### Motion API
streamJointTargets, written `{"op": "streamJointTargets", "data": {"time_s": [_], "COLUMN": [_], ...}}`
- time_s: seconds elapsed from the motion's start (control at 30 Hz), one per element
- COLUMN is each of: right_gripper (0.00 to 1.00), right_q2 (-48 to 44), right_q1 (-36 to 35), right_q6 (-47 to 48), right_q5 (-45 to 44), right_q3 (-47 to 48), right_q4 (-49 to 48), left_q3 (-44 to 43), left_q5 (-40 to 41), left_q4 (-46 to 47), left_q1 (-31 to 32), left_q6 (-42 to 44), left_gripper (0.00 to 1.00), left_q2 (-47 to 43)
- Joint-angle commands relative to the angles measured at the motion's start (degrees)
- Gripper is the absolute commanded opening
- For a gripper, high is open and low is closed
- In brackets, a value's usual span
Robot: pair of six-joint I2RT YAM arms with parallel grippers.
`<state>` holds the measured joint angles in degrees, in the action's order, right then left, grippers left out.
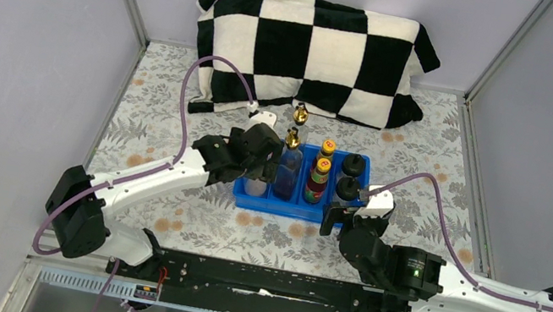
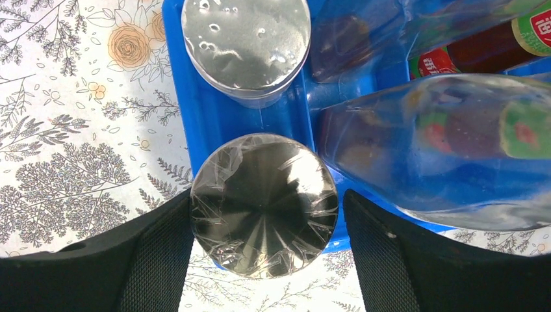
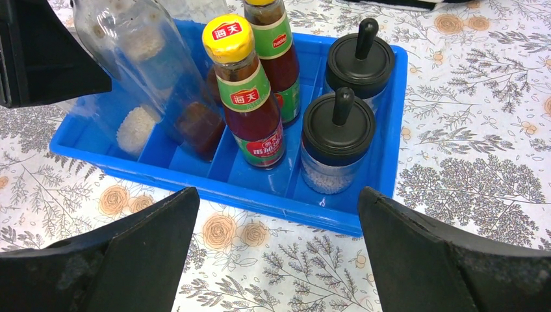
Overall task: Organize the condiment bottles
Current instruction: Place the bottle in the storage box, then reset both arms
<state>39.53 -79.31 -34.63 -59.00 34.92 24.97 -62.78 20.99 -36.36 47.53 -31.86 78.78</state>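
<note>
The blue tray [image 1: 290,207] holds two red-brown sauce bottles with yellow caps [image 1: 322,173], two black-capped shakers [image 1: 347,187] and two clear gold-topped bottles [image 1: 288,161]. The second gold-topped bottle [image 1: 300,115] stands in the tray just behind the first. Two grey-lidded jars sit in the tray's left compartment, one far [image 2: 245,42] and one near [image 2: 264,205]. My left gripper [image 2: 266,203] straddles the near jar; the left finger touches the lid and a thin gap shows at the right finger. My right gripper [image 3: 277,203] is open and empty just in front of the tray [image 3: 260,198].
A black-and-white checkered cushion [image 1: 309,50] lies at the back of the table. Enclosure walls and metal posts stand on both sides. A floral tablecloth covers the table. The left arm's purple cable [image 1: 210,76] loops near the cushion.
</note>
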Motion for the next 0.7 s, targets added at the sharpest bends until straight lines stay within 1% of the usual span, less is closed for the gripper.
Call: {"op": "streamJointTargets", "data": {"time_s": [0.0, 0.3, 0.47, 0.57, 0.6, 0.67], "right_gripper": [1.0, 1.0, 1.0, 1.0, 1.0, 1.0], "right_q2": [0.01, 1.68, 1.77, 0.74, 0.11, -1.31], "right_q1": [-0.41, -0.36, -0.4, -0.32, -0.32, -0.32], "right_q6": [-0.88, 0.7, 2.57, 4.14, 4.93, 6.08], "right_q5": [-1.3, -0.67, -0.05, 0.68, 0.83, 0.96], "right_q3": [0.51, 1.27, 3.03, 4.36, 4.74, 5.77], "right_q4": [-0.93, -1.99, -0.47, 1.18, 1.86, 3.13], "left_q3": [-0.8, -3.15, -3.76, -3.6, -3.57, -3.56], "left_q5": [-0.07, -0.52, -0.55, -0.21, 0.07, 0.11], "left_q4": [1.7, -0.34, -1.52, -1.98, -2.26, -2.57], "left_q1": [-0.24, -0.16, -0.17, -0.16, -0.16, -0.2], "left_q6": [-0.59, 0.51, 1.05, 1.28, 1.34, 1.59], "left_gripper": [0.85, 0.89, 0.9, 0.93, 0.98, 0.99], "left_q2": [-1.97, -5.43, -8.25, -10.3, -10.97, -12.16]}}
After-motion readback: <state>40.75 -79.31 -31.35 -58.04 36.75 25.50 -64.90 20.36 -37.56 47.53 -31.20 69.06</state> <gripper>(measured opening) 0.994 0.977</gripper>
